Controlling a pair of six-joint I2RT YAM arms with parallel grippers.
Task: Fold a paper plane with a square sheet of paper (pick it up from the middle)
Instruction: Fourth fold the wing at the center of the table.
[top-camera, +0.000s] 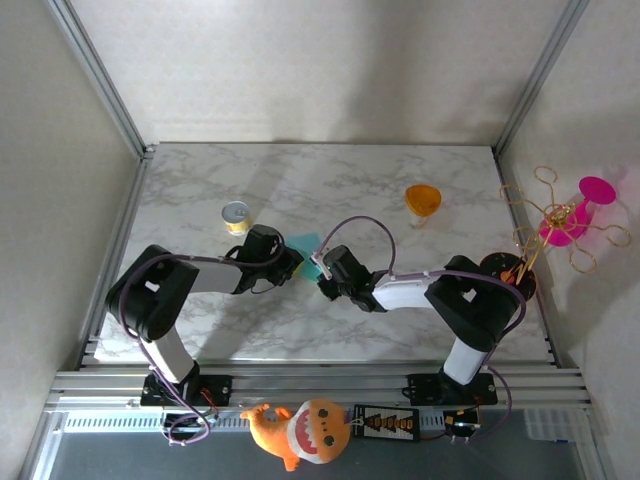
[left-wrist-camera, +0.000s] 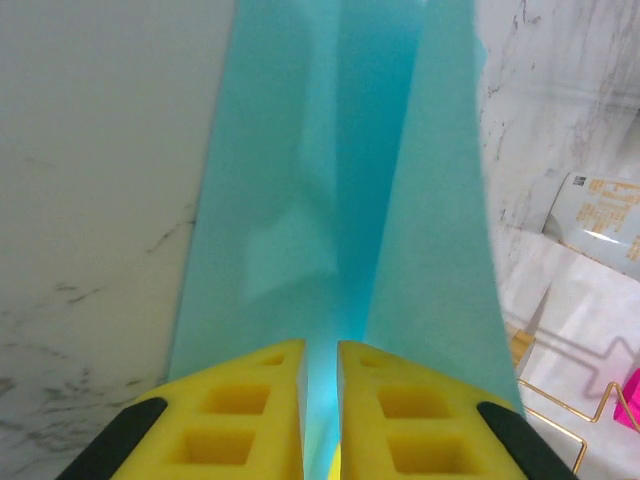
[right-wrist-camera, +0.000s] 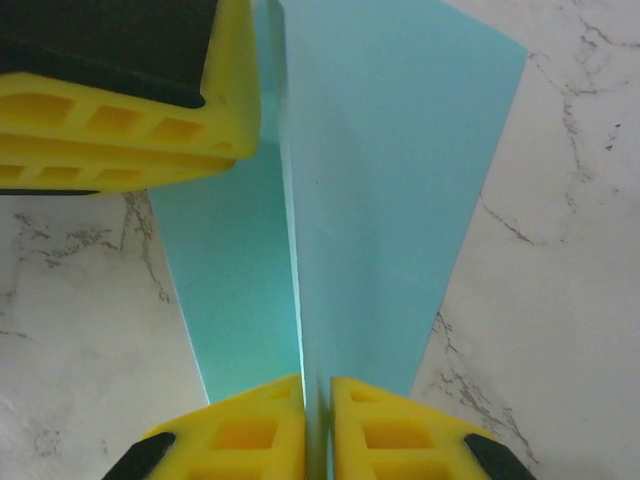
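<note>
The left jaws are clamped on the centre crease of the folded teal paper (left-wrist-camera: 300, 200), and the right jaws pinch the same crease from the opposite end, a left finger (right-wrist-camera: 130, 110) showing at upper left of the right wrist view. The paper sits mid-frame in the top view, its slanted outer edges free over the marble counter (top-camera: 330, 180). A yellow can (top-camera: 236, 215) at upper left and an orange cup (top-camera: 422, 199) at upper right stand well apart from it, open marble between them.
</note>
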